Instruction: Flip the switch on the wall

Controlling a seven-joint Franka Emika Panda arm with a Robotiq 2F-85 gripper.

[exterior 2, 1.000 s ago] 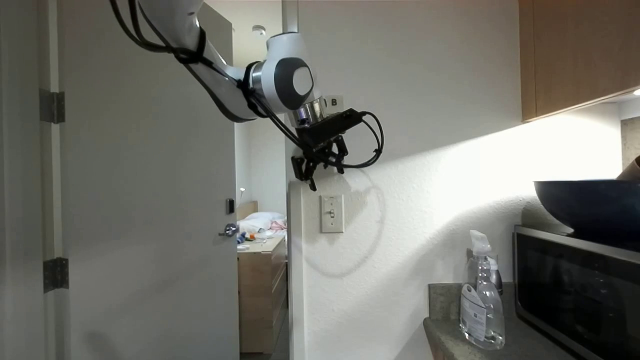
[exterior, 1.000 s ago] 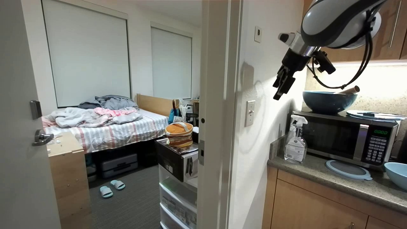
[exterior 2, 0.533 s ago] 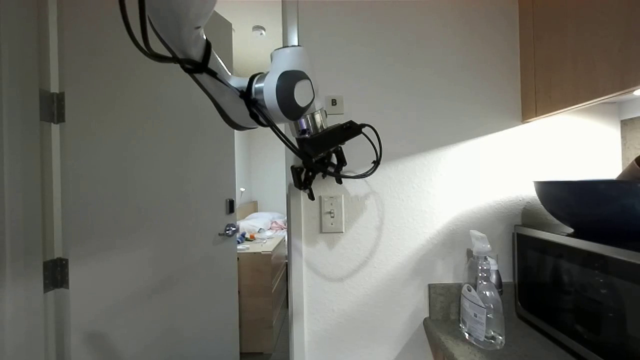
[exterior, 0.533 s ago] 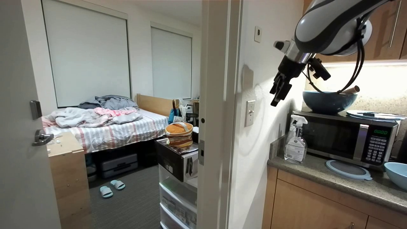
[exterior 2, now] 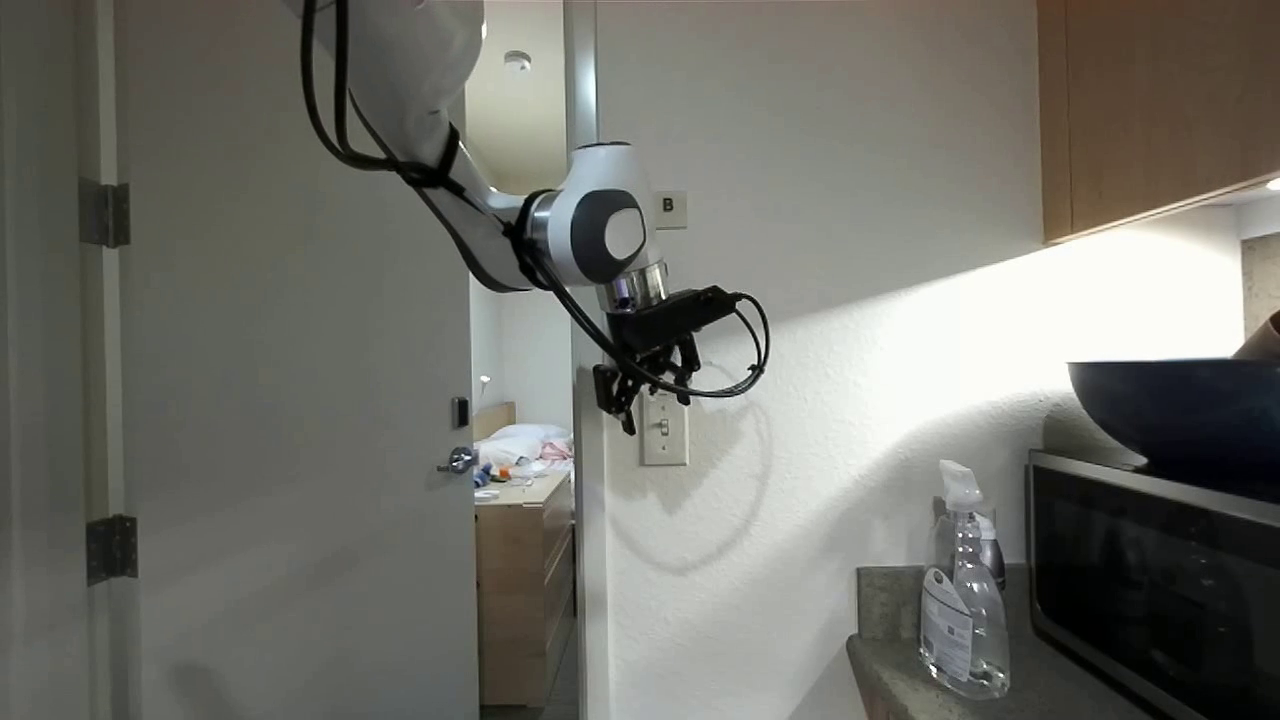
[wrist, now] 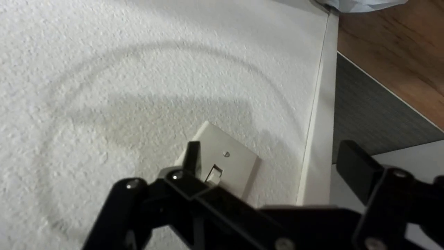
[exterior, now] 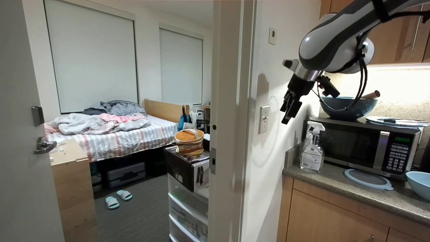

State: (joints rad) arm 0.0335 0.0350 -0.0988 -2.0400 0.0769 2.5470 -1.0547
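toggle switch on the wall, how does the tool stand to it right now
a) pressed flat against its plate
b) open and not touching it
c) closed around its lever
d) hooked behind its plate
B: in an exterior view a strip of wall shows between the tool and the toggle switch, and in the wrist view the jaws stand wide apart.

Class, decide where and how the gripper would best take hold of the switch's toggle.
Probably pinch the toggle near its tip, coming from the front, square to the wall: the small toggle juts out, while the plate lies flat, offering little to grip.
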